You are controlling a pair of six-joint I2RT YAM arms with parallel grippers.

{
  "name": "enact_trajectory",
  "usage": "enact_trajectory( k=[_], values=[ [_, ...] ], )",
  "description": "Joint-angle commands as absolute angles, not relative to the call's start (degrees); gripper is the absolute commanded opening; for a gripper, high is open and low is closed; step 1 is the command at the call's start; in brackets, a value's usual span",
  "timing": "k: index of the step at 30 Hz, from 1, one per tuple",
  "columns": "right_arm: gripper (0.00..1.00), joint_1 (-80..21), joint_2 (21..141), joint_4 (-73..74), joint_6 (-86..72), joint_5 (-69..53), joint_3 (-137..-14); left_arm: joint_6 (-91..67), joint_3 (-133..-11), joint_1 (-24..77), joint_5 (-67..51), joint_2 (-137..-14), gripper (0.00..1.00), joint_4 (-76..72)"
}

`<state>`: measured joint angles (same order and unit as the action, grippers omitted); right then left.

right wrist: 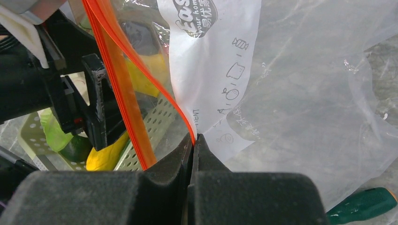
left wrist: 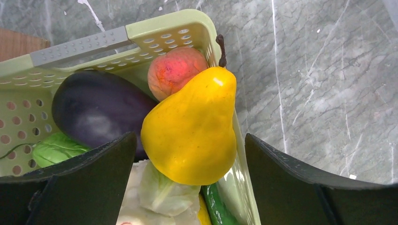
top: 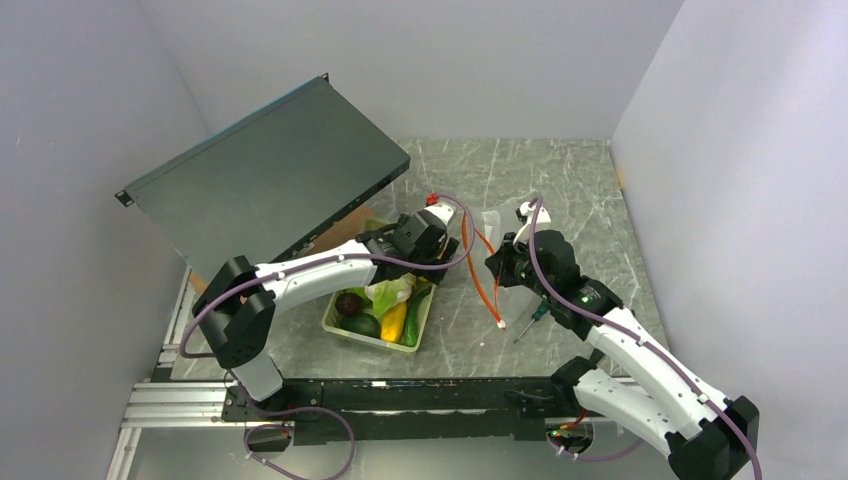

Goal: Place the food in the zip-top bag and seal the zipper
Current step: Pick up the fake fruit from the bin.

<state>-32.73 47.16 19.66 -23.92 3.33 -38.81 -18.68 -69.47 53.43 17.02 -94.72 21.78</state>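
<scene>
Grey marble table (top: 590, 200), white walls (top: 430, 60); L gripper (left wrist: 190, 145) jaws wide round pear (left wrist: 197, 108), R gripper (right wrist: 193, 140) pinching zipper (right wrist: 117, 84).

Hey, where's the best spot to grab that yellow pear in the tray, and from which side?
Grip the yellow pear probably across its wide belly, from above: it lies atop the other food by the tray wall, stem pointing away, both flanks free. The left tool straddles that belly, open.
</scene>
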Motion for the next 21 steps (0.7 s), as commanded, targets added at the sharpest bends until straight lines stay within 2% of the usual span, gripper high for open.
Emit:
enact_trajectory(
  k=[1,12,19,21],
  values=[
    [0.0,-32.49,47.03,18.19,-23.2,2.48,-39.18,-18.31,-71.66,53.02,14.98,-95.6,0.87,20.11],
    [0.0,-32.49,47.67,18.57,-23.2,2.14,-39.99,-18.57,-70.25,52.89,16.19,-92.79,0.41,20.7],
    [0.0,-32.47,48.0,18.68,-23.85,1.02,-40.23,-19.13,-70.58,52.87,15.73,-86.52,0.16,22.68],
    [0.0,-32.43,47.7,18.41,-24.34,0.51,-39.93,-19.75,-69.99,52.83,14.86,-83.98,0.13,22.82]
  ],
)
